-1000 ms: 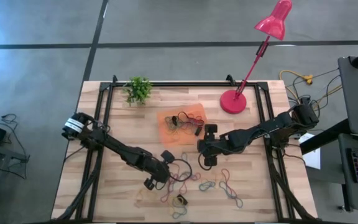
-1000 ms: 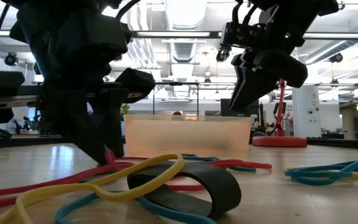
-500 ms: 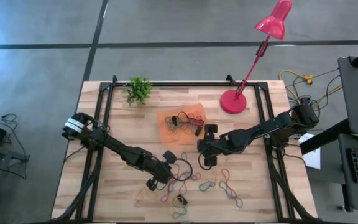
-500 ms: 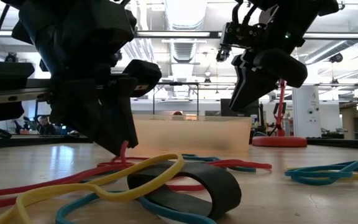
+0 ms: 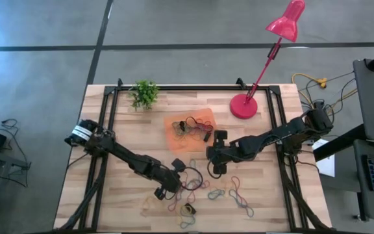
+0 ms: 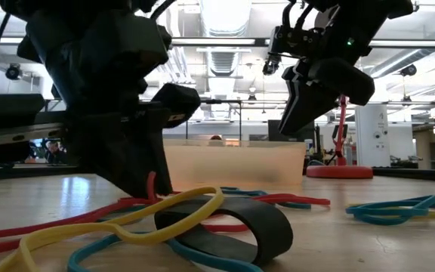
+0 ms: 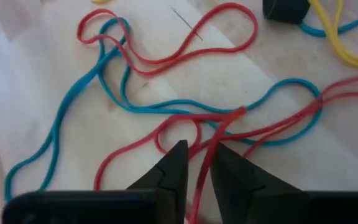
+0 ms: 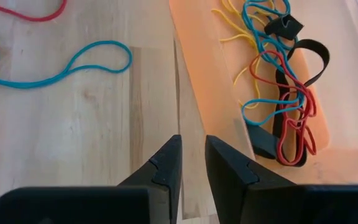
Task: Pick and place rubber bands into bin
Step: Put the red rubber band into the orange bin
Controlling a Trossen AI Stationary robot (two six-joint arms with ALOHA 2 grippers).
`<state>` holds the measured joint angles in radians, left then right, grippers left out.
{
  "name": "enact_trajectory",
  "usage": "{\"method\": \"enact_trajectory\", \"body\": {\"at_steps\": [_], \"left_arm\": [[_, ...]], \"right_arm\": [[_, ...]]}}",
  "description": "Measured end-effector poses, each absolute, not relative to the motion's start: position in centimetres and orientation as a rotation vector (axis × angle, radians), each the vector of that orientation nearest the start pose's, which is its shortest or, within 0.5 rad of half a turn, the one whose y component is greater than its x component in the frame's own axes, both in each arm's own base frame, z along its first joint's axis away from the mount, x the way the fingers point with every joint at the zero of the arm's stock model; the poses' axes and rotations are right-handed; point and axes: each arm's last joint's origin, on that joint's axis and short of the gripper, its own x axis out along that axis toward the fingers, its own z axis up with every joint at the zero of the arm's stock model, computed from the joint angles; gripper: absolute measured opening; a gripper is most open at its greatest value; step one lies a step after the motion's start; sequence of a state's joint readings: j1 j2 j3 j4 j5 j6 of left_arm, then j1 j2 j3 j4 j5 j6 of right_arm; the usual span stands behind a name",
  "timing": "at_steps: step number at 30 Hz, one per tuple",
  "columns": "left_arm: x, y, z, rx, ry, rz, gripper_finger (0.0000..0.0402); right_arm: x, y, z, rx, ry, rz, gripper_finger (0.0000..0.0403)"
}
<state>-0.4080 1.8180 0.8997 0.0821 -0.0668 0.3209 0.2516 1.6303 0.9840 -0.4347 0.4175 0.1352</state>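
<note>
Several rubber bands (image 5: 203, 192) in red, blue, yellow and black lie tangled on the wood near the table's near edge, and a yellow one (image 6: 127, 227) and a wide black one (image 6: 232, 227) lie closest in the low view. My left gripper (image 5: 167, 186) (image 7: 204, 171) is down among them, shut on a red band. The orange bin (image 5: 174, 127) (image 6: 232, 162) sits mid-table with several bands inside (image 8: 278, 106). My right gripper (image 5: 214, 168) (image 8: 191, 165) hovers above the wood just near of the bin, fingers shut and holding nothing. My left gripper pinches one strand of a red rubber band (image 7: 219, 134) between its two fingers, coming from above and pointing down. The strand sticks up loosely past the fingers, its bent end in front of a blue band (image 7: 238, 113). The rest of the loop lies on the table.
A red lamp's round base (image 5: 243, 106) (image 6: 340, 171) stands right of the bin, and a small green plant (image 5: 145, 94) stands at the far left. Black frame rails (image 5: 106, 130) run along the table's left and right sides. More blue and red bands (image 5: 239, 195) lie toward the near right.
My left gripper has shifted a little toward the table's right and near edge, staying low among the bands with the red strand between its fingers. The strand has been drawn along with it.
</note>
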Motion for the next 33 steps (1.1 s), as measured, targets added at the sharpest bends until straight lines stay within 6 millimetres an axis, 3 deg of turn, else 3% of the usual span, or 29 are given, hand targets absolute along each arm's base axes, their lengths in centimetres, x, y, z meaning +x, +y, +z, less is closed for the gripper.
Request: {"method": "enact_trajectory", "body": {"at_steps": [4, 10, 19, 25, 33], "left_arm": [[31.8, -13.5, 13.0, 0.506, 0.754, -0.433, 0.0009], [31.6, -13.2, 14.4, 0.531, 0.727, -0.373, 0.0001], [30.4, -11.2, 19.8, 0.633, 0.632, -0.159, 0.0000], [29.4, -7.4, 23.4, 0.665, 0.603, 0.008, 0.0000], [28.6, -0.3, 26.6, 0.663, 0.570, 0.236, 0.0000]], "right_arm": [[30.3, 6.8, 18.2, -0.236, 1.013, -0.213, 0.0059], [30.2, 7.0, 18.1, -0.230, 1.016, -0.213, 0.0061], [30.0, 7.1, 17.9, -0.229, 1.022, -0.214, 0.0060], [29.9, 7.2, 17.7, -0.226, 1.023, -0.212, 0.0061], [29.7, 7.7, 17.6, -0.222, 1.022, -0.206, 0.0060]]}}
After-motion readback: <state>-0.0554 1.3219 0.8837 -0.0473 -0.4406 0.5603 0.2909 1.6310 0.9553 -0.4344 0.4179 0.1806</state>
